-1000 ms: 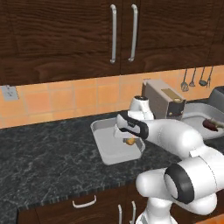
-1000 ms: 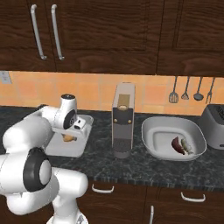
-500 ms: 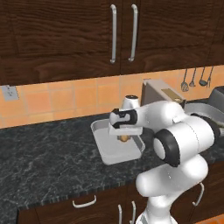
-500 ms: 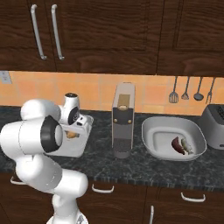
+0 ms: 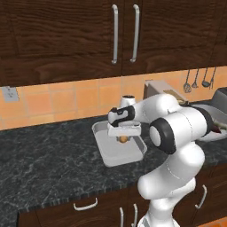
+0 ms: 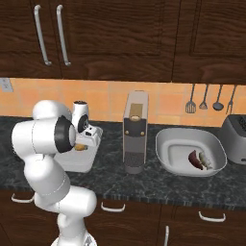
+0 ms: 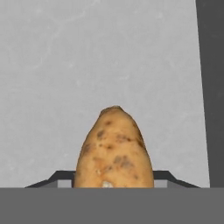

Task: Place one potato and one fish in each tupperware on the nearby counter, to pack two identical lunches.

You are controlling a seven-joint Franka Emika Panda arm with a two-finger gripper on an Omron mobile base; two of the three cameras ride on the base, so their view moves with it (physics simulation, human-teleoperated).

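Dark marbled desk under wooden cabinets. My fingers grip potato above grey tupperware. Round bowl right of coffee machine: fish, dark item beside.

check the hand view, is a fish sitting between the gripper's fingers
No, the thing between the fingers of the gripper is the potato, held over the light-grey floor of the tupperware.
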